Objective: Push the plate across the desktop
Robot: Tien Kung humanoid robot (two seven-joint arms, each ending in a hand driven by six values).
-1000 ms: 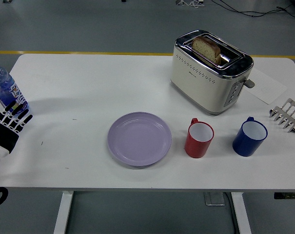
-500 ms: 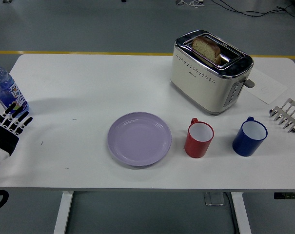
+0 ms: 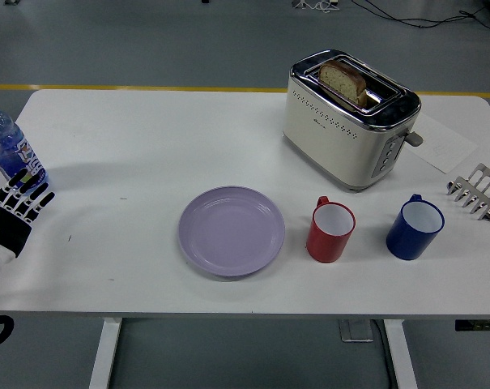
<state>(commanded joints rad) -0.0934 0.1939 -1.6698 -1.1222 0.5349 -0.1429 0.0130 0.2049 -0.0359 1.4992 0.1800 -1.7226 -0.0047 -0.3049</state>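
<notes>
A lilac plate (image 3: 232, 230) lies flat on the white table (image 3: 147, 138), a little left of centre and near the front edge. My left hand (image 3: 10, 209) is at the far left edge of the table, its fingers spread and holding nothing, well to the left of the plate. My right arm is out of view.
A red mug (image 3: 331, 231) stands just right of the plate, a blue mug (image 3: 415, 228) further right. A cream toaster (image 3: 350, 117) with a bread slice stands behind them. A water bottle (image 3: 8, 148) stands by my left hand. A metal rack (image 3: 478, 191) lies at the right edge.
My left hand has shifted only slightly at the table's left edge. The plate and the other things have not moved.
</notes>
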